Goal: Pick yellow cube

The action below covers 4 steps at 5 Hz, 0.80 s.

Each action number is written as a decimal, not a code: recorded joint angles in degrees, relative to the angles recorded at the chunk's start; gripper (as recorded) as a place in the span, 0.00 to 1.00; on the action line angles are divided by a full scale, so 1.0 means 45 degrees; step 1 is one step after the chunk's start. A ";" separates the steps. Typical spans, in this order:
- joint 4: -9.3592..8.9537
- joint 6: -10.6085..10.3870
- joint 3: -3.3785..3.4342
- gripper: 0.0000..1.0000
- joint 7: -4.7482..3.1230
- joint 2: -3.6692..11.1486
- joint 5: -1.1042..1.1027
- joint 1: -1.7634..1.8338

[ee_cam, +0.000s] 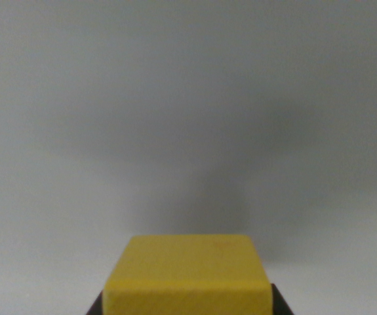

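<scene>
The yellow cube (188,266) fills the bottom centre of the wrist view, with its top face and front face showing. Dark fingertips (97,307) press against its two lower sides, one on the wrist view's left and one on the right. My gripper (187,303) is shut on the cube. A soft grey shadow lies on the pale surface beyond the cube, apart from it, so the cube appears to be held off the surface. The rest of the gripper is out of frame.
A plain light grey surface (77,131) fills the rest of the view. The blurred shadow (240,170) is the only mark on it.
</scene>
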 joint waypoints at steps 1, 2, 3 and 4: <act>0.0000 0.0000 0.0000 1.00 0.0000 0.0000 0.0000 0.0000; 0.0310 0.0468 -0.0005 1.00 0.0020 -0.0158 -0.0015 0.0002; 0.0310 0.0468 -0.0005 1.00 0.0020 -0.0158 -0.0015 0.0002; 0.0640 0.0966 -0.0010 1.00 0.0041 -0.0327 -0.0032 0.0004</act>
